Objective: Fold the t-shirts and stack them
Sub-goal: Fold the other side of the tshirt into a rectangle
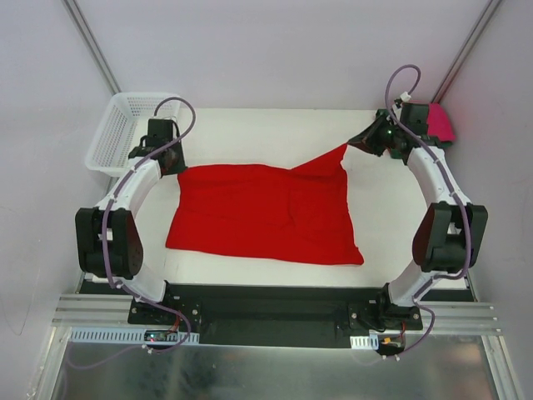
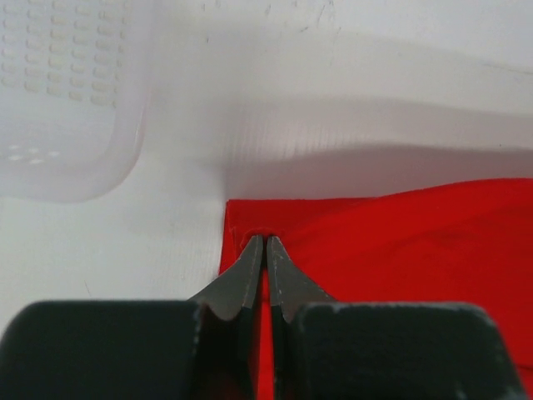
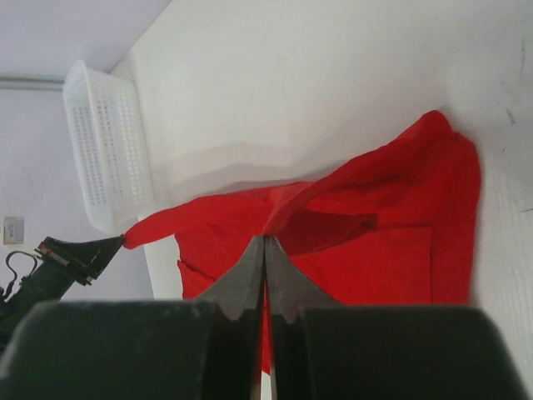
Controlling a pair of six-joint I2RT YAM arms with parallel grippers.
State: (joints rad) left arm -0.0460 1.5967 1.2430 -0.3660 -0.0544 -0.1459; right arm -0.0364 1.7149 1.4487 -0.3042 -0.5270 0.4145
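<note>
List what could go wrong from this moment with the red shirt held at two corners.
The left hand and right hand each pinch only a corner tip of the red t-shirt; either could slip free mid-fold. The magenta t-shirt sits close behind the right arm, so a backward swing might knock it.

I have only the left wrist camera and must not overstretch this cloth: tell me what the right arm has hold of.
Observer: The right gripper is shut on the far right corner of the bright red cloth t-shirt; the cloth there is pulled into a point.
Operator: Describe the shirt's near edge.
Observer: It lies flat on the white table, with nothing holding it.
Operator: Report any other garment.
Observer: A magenta-pink cloth piece shows at the far right, just beyond the right gripper.
</note>
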